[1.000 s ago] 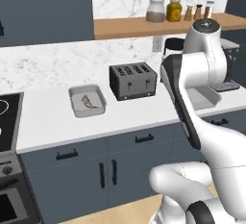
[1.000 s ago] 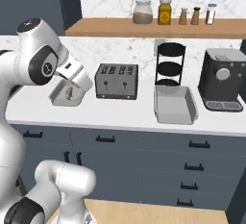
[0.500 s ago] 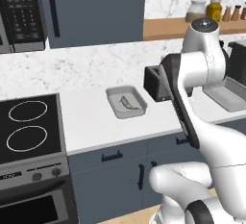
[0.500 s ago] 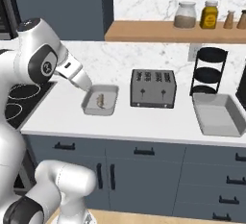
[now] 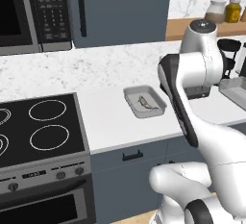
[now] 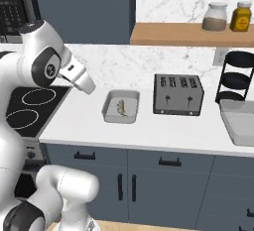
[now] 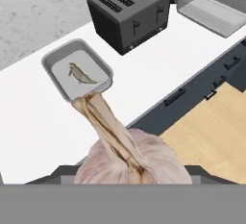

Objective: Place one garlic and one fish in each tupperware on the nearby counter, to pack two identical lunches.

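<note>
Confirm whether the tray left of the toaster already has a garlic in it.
No, the tupperware left of the toaster holds just one fish, no garlic bulb.

Fish (image 5: 147,103) lies in tupperware (image 5: 132,105) on counter (image 5: 110,122), just right of stove (image 5: 38,131)

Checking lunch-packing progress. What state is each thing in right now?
Garlic: held in the gripper, tip pointing toward the left tupperware.
Left tupperware: on the counter, holds one fish, no garlic.
Right tupperware: on the counter, looks empty.
Toaster: upright between the two tupperwares, slots empty.
</note>
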